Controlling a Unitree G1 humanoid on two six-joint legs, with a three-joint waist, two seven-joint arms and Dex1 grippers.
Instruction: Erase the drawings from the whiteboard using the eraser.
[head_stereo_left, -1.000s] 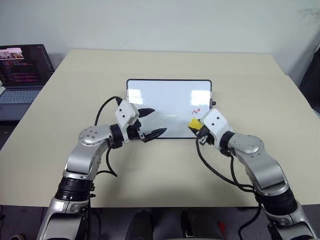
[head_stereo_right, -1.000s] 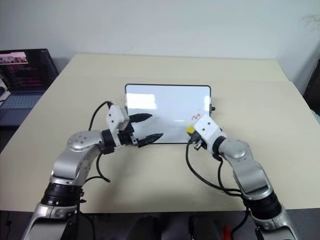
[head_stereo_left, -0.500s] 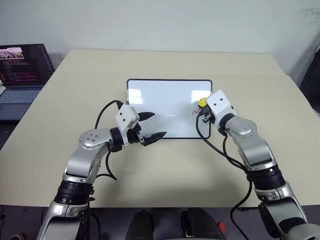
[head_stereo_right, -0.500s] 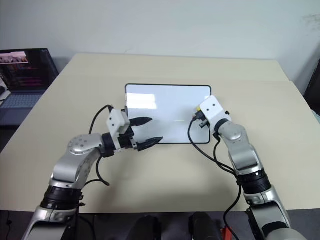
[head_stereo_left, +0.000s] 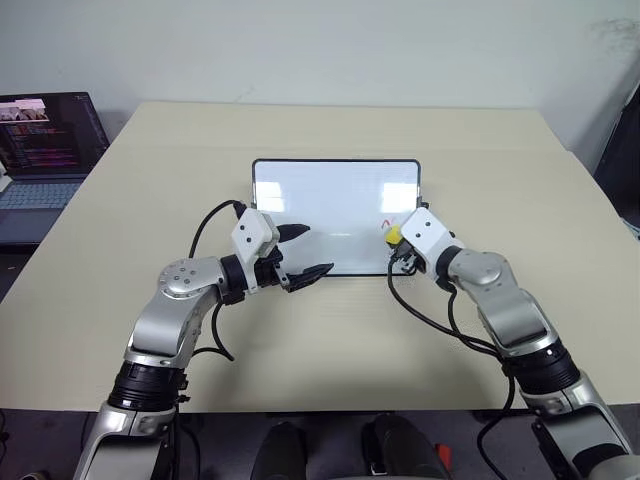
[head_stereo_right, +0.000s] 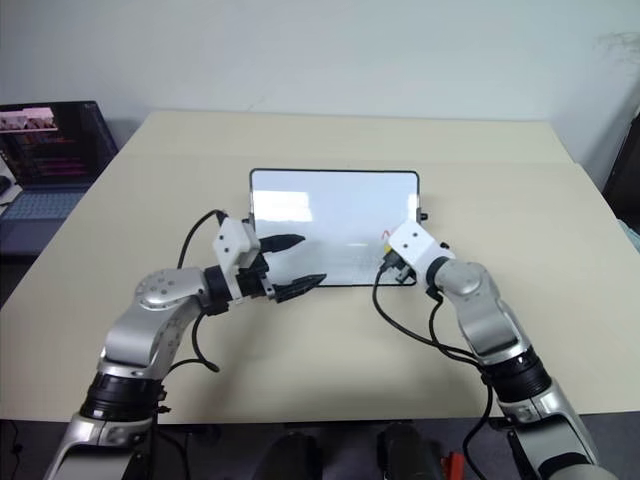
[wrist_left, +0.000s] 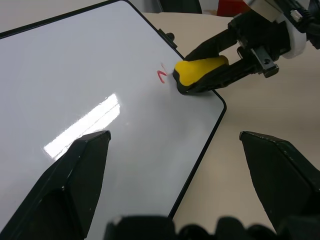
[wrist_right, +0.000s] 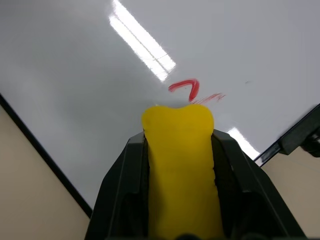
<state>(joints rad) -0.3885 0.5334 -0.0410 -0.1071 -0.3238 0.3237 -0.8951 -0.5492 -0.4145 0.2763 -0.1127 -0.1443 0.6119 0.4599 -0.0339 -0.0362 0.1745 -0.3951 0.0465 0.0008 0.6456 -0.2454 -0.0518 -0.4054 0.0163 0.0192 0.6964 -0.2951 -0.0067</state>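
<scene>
**Whiteboard wiping, last red mark remaining**

Whiteboard (head_stereo_left: 335, 215) is lying flat mid-table in the head views. The right gripper (head_stereo_left: 397, 240) is clamping the yellow eraser (head_stereo_left: 393, 235) at the board's right end; the left gripper (head_stereo_left: 305, 250) is hovering wide open over the near edge.

Left wrist view: the eraser is sitting beside the red mark (wrist_left: 162, 75). Pressing it flat and sweeping across the mark should work best.

Right wrist view: the eraser is hiding any ink beneath it, so board contact is unclear.
</scene>
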